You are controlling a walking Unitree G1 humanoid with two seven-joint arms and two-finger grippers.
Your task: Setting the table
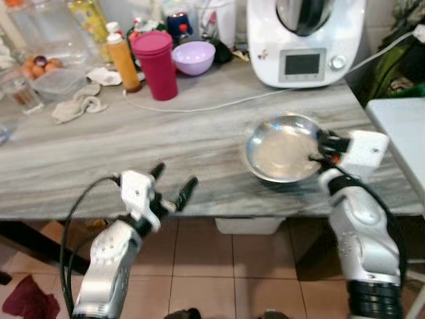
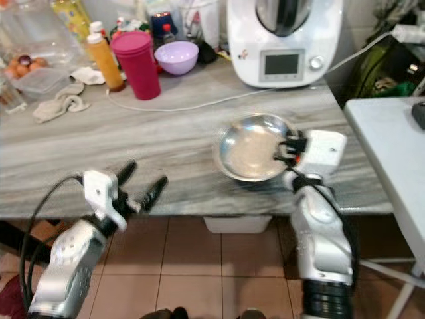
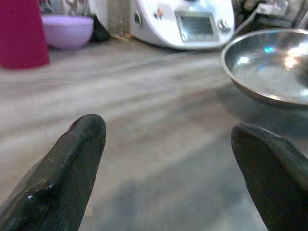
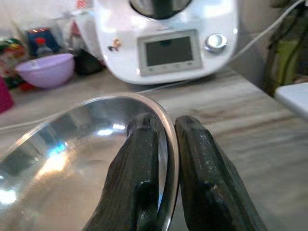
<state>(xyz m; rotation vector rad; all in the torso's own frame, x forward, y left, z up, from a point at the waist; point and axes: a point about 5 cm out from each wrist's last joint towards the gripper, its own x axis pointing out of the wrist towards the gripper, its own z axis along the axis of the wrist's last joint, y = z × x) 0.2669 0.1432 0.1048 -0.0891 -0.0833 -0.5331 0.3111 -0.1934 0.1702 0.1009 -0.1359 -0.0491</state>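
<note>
A shiny steel bowl [image 1: 282, 149] is held in the air above the front right of the grey marble counter [image 1: 153, 146]. My right gripper [image 1: 320, 150] is shut on the bowl's right rim, one finger inside and one outside, as the right wrist view shows at the steel bowl's rim [image 4: 166, 120]. My left gripper [image 1: 174, 183] hovers open at the counter's front edge, left of the bowl, with nothing between its fingers [image 3: 72, 159]. The left wrist view looks across the counter toward the bowl [image 3: 269, 67].
At the back stand a white kitchen machine [image 1: 305, 40], a lilac bowl [image 1: 194, 57], a magenta tumbler [image 1: 156, 64], an orange bottle [image 1: 123, 61] and a plastic tub [image 1: 56, 81]. A white cable [image 1: 219, 103] crosses the counter. A white table [image 1: 405, 133] stands at the right.
</note>
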